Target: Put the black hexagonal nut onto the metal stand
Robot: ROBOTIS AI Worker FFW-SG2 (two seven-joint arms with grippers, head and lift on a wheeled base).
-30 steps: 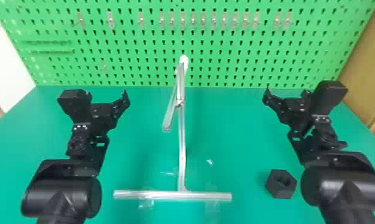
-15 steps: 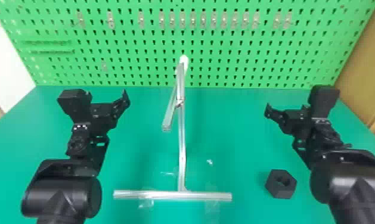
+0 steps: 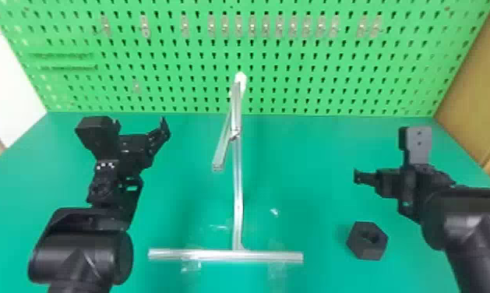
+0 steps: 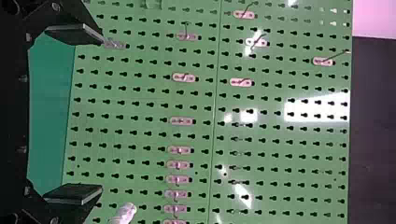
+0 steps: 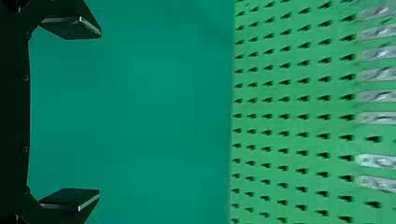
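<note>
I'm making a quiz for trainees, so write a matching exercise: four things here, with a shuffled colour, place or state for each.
1. Black hexagonal nut
2. Metal stand
3. Pegboard
4. Right claw

A. Silvery, upright in the middle
B. Open and empty
C. Green, at the back
D. Lying to the right of the stand

Pairs: 1-D, 2-A, 3-C, 4-B

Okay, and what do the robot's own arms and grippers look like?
The left arm and right arm are black with rounded casings, small white marks on the left one. The left gripper and right gripper are black too, each with two flat fingers.
</note>
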